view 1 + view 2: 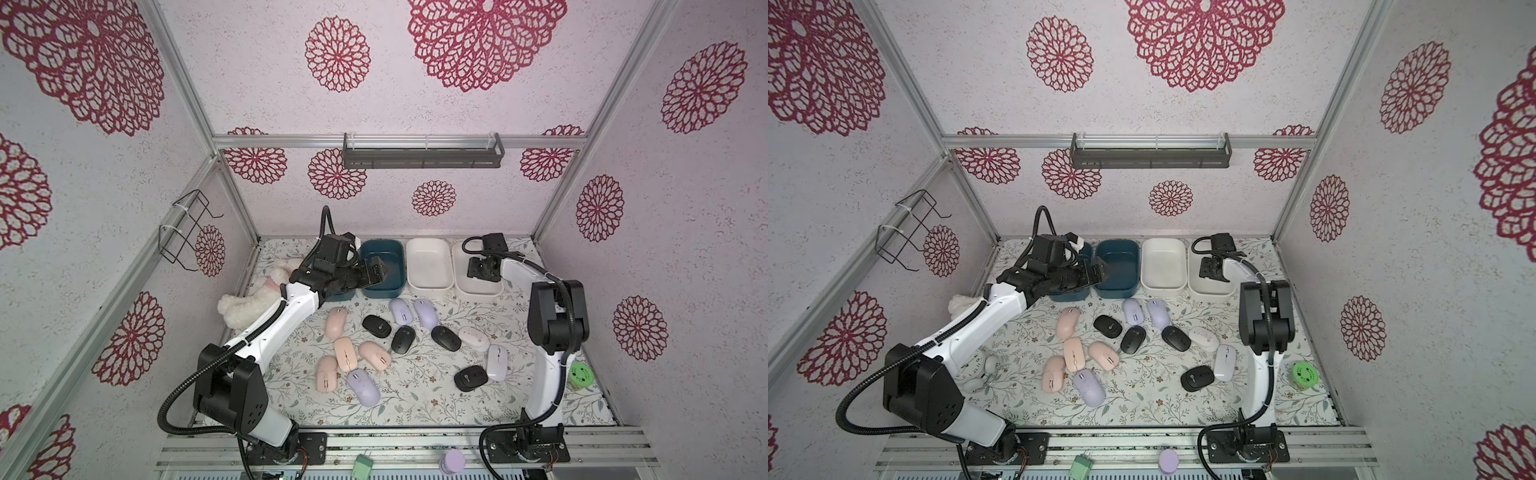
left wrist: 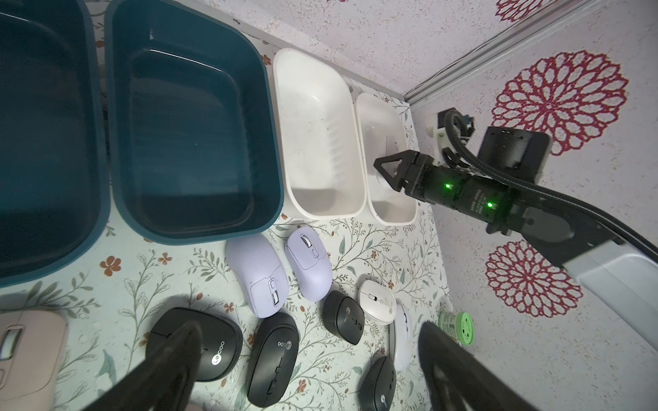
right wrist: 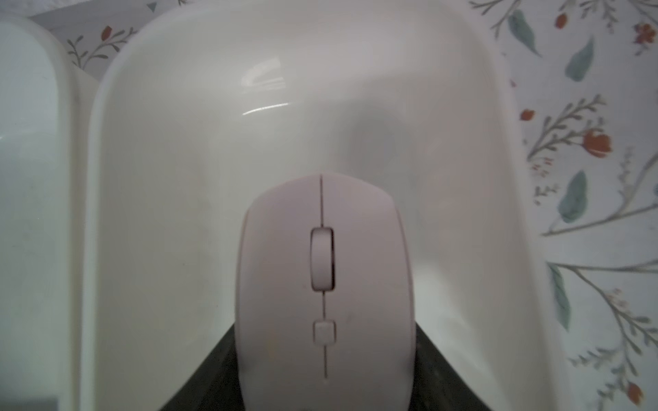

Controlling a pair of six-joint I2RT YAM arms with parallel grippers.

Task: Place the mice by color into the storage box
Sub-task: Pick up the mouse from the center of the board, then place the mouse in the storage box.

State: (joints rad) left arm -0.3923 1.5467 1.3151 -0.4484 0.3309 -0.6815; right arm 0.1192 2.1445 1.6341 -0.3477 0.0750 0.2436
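My right tool (image 2: 390,170) grips a white mouse (image 3: 324,284) over the rightmost white box (image 3: 106,160). My left tool (image 1: 376,272) gapes empty beside the teal boxes (image 2: 192,142). I read "Lecoo" on a black mouse (image 2: 217,341) lying on the table (image 1: 415,403).

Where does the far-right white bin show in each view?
Top view: far-right white bin, right end of the bin row.
Top view: same place.
Left wrist: narrow bin beside the wall corner.
Right wrist: fills the frame behind the white mouse.
Shared landmark: neighbouring white bin, in all four views.
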